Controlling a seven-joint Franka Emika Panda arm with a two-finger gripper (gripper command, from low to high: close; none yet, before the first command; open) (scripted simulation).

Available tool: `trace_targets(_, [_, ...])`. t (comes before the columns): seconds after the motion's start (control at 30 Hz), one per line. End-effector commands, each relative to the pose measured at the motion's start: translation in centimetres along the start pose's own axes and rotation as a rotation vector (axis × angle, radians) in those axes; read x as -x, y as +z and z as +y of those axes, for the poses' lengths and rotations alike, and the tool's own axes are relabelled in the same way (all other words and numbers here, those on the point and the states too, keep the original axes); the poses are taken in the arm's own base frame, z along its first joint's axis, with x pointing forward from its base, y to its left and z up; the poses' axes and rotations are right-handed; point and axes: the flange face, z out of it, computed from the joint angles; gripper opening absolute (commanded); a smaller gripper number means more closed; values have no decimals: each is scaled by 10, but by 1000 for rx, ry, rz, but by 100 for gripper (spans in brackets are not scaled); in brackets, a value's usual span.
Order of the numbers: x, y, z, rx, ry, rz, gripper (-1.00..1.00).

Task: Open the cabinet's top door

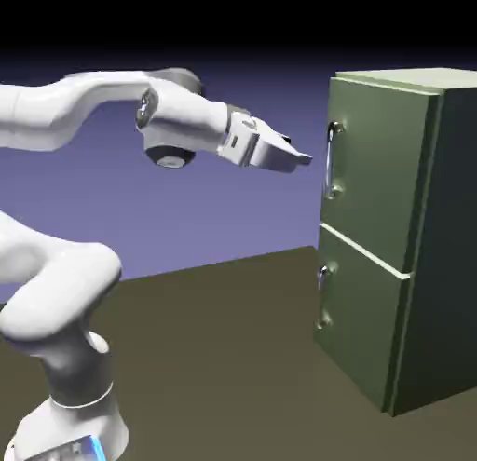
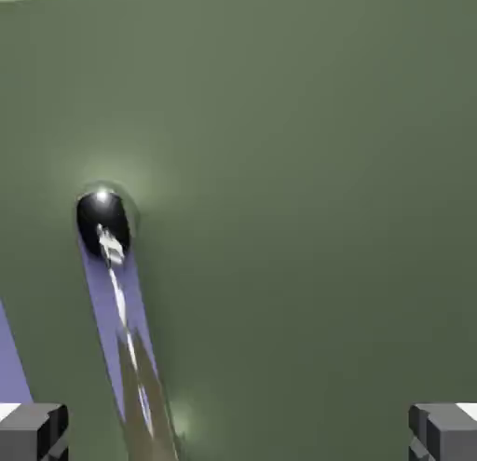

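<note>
Olive-green top door (image 1: 377, 161), shut, upper front of cabinet (image 1: 452, 245), right in the exterior view; rigid, probably swings as one panel; slick-looking silver bar handle (image 1: 330, 161), best pinched mid-length; jaws (image 1: 307, 159) spread, empty, apart from it.

White glare streaks the door handle (image 2: 121, 301); in the exterior view, darkness covers the cabinet's three-o'clock side (image 1: 452, 236).
</note>
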Motion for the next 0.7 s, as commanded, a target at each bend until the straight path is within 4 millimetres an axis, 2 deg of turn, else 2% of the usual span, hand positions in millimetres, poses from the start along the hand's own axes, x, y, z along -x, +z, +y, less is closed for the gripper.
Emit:
trace_targets(0.0, [3,1,-1,-11,-3,9,0])
trace_targets(0.3, [33,21,-2,-105,-45,91,0])
trace_targets(0.67, [69,69,18,-199,-120,200,0])
